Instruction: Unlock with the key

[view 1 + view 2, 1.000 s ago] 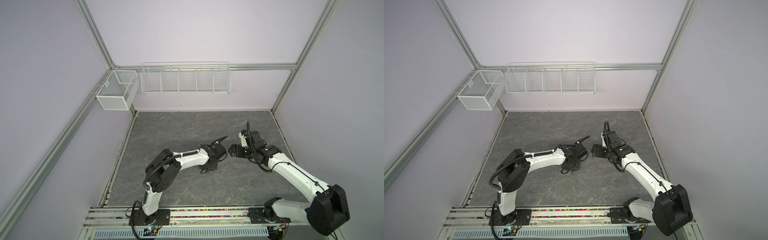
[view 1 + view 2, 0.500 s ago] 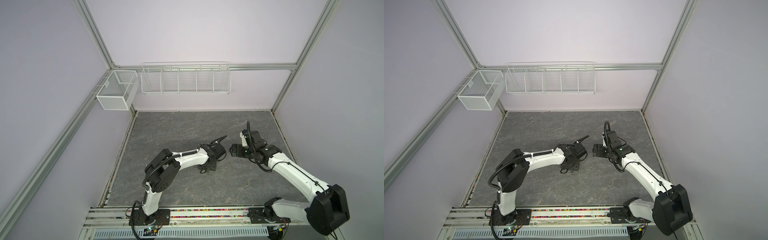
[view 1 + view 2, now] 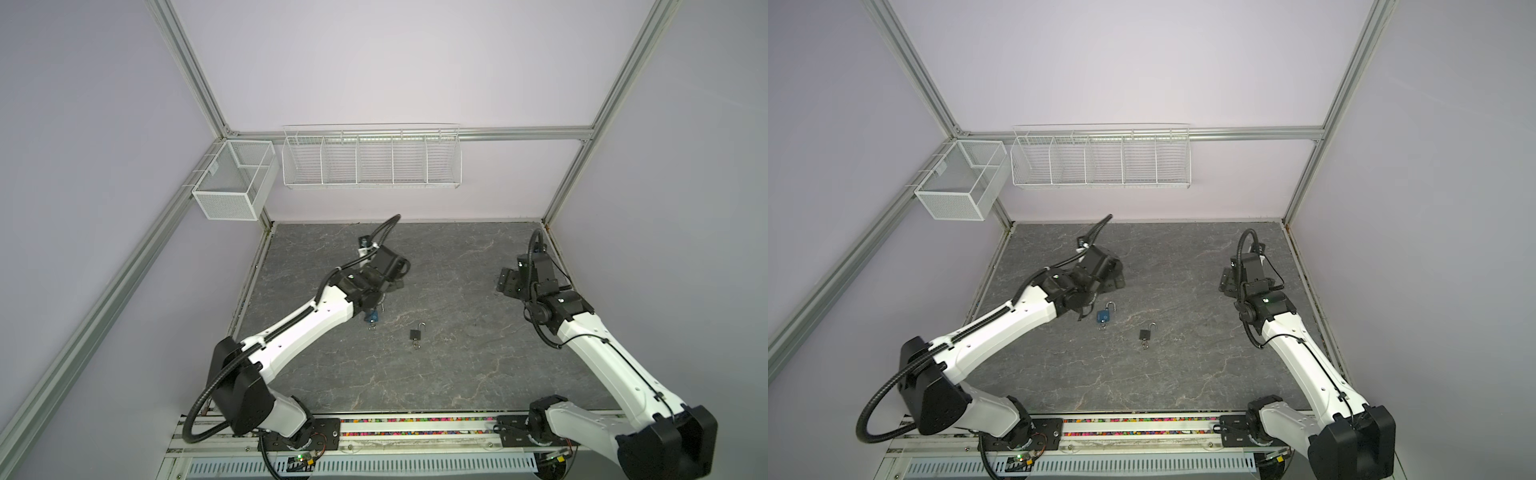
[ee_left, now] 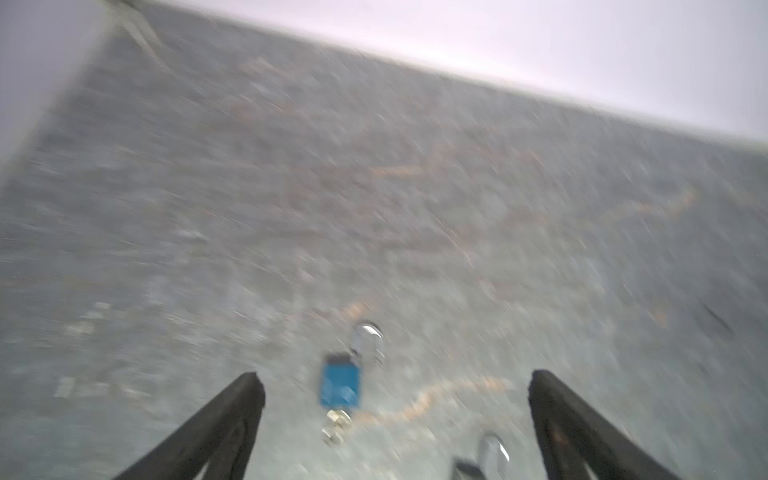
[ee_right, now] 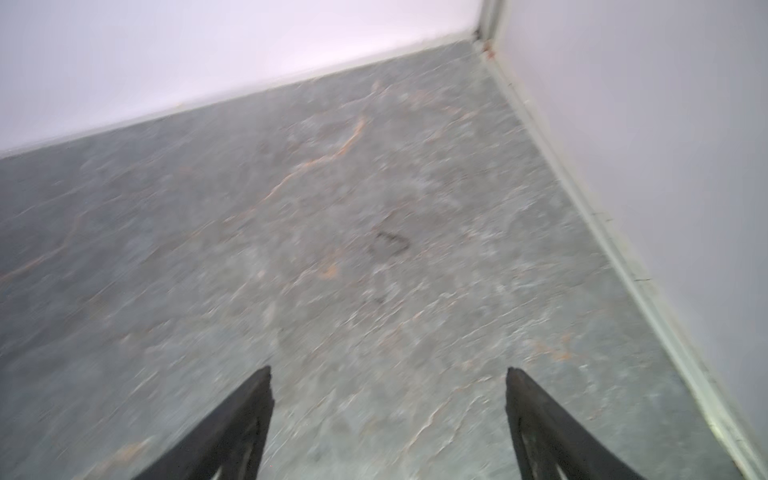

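Note:
A blue padlock (image 3: 1103, 316) lies flat on the grey floor with a small key (image 3: 1101, 327) in its base; my left arm partly covers it in a top view (image 3: 371, 316). To its right lies a black padlock (image 3: 414, 335) (image 3: 1145, 334), also with a key (image 3: 1145, 345) at its base. In the blurred left wrist view the blue padlock (image 4: 340, 384) and its key (image 4: 336, 424) sit between my fingers. My left gripper (image 4: 395, 376) (image 3: 1117, 283) hangs open just behind it, holding nothing. My right gripper (image 5: 389, 370) (image 3: 507, 284) is open and empty at the far right.
A white wire rack (image 3: 371, 157) hangs on the back wall and a mesh basket (image 3: 232, 185) on the left rail. The right wall's edge (image 5: 623, 257) runs close beside my right gripper. The arms' base rail (image 3: 415, 432) spans the front.
The two grippers, close together at mid-floor before, have drawn apart: left back and leftward, right toward the right wall. My left gripper has opened wide.

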Tool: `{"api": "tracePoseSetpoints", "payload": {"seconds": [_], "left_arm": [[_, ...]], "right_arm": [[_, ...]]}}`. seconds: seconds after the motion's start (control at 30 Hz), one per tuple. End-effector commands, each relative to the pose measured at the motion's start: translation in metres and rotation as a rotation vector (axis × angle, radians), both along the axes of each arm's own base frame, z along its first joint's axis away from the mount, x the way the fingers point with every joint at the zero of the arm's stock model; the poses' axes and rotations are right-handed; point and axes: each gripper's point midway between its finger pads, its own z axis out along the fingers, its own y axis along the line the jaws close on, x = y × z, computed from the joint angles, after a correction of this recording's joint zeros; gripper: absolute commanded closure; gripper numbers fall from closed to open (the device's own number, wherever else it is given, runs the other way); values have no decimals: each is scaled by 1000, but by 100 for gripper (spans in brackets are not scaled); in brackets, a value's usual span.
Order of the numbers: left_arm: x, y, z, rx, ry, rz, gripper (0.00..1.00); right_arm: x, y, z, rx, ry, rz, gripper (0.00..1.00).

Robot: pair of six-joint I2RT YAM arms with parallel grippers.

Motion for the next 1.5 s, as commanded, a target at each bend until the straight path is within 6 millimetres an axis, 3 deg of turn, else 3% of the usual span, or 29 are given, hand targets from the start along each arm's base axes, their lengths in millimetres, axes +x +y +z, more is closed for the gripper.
{"api": "tracePoseSetpoints", "payload": {"seconds": [0.0,0.07,0.13,0.23,0.3,0.37,0.5,0.63,0.7,0.77,0.9,1.47], "left_arm": [[13,106,8,294,-156,272,1],[14,156,-3,353,-188,400,0],[15,196,-28,356,-188,469,0],[15,226,-61,337,-224,496,1],[16,226,-72,361,-297,451,0],[21,214,-78,355,-388,347,1],[34,206,-90,348,-431,267,1],[41,186,-102,281,-413,78,0],[44,180,-110,269,-429,19,1],[47,181,-110,273,-437,25,1],[54,203,-116,207,-362,94,1],[54,201,-116,215,-382,80,1]], "right_arm": [[0,-59,-12,-217,-68,-208,11],[4,-81,-30,-229,-77,-257,11],[9,-95,-52,-214,-66,-281,11],[19,-105,-87,-180,-31,-280,11],[17,-114,-108,-152,3,-323,11],[29,-108,-112,-123,-20,-265,11],[56,-73,-105,-77,-135,-8,11],[56,-38,-105,-92,-230,192,11],[58,-21,-115,-122,-253,269,12],[59,-20,-113,-147,-277,268,11],[59,-21,-115,-126,-258,271,12],[58,-19,-115,-132,-258,278,11]]}}
